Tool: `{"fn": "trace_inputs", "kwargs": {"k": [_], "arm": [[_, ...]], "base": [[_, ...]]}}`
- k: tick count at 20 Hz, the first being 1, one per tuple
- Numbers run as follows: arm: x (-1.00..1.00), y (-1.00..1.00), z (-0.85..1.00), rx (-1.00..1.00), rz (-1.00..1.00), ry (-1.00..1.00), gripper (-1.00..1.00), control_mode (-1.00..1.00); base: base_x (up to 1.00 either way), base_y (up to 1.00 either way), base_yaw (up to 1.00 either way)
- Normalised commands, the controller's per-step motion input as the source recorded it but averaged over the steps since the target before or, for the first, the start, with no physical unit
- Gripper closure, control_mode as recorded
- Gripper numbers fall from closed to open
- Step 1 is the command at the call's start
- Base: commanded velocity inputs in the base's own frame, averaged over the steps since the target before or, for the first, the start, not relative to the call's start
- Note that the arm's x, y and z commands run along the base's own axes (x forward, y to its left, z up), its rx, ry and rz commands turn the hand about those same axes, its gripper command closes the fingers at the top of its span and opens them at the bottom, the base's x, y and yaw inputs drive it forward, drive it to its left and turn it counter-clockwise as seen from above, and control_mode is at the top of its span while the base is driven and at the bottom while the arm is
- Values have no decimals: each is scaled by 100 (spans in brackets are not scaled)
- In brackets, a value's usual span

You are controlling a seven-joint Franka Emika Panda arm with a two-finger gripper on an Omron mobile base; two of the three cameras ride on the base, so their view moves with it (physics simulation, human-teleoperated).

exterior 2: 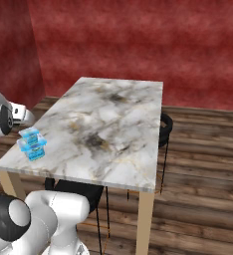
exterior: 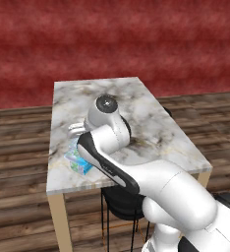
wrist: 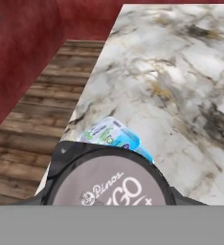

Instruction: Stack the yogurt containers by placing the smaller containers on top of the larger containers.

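- The gripper (exterior 2: 28, 122) carries the dark cup (wrist: 106, 179). In the hand view the cup sits directly at the finger position, clear of the tabletop. The finger tips are hidden behind it, so the grasp is inferred from the cup's position.
- The cup's lid is grey with a dark rim. The word "Pinos" is legible in script. Below it are larger letters that include "GO", and the rest is cut off.
- The stack of blue tubs (wrist: 113, 136) stands just beyond and below the cup, directly ahead of the gripper. This offset governs the coming move: the cup has to go forward and then down.
- In the right base view, a paler light-blue tub (exterior 2: 31, 133) appears to rest on the large blue tub (exterior 2: 36, 152).
- The tub label shows green marks, but no text is legible.
- The stack stands on the marble table (wrist: 181, 72) near the corner closest to the robot, just inside the edge.
- The rest of the tabletop extends beyond the stack.
- Dark stools (exterior 2: 164, 127) stand under the table.
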Motion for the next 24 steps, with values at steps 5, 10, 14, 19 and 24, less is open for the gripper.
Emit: {"fn": "trace_inputs", "kwargs": {"k": [5, 10, 14, 19, 24], "arm": [[10, 0, -11, 0, 0, 0, 100, -100], [3, 0, -14, 0, 0, 0, 100, -100], [2, 0, -13, 0, 0, 0, 100, -100], [5, 0, -13, 0, 0, 0, 100, -100], [6, 0, -11, 0, 0, 0, 100, -100]], "base": [[0, 0, 0], [0, 0, 0], [0, 0, 0], [0, 0, 0], [0, 0, 0]]}}
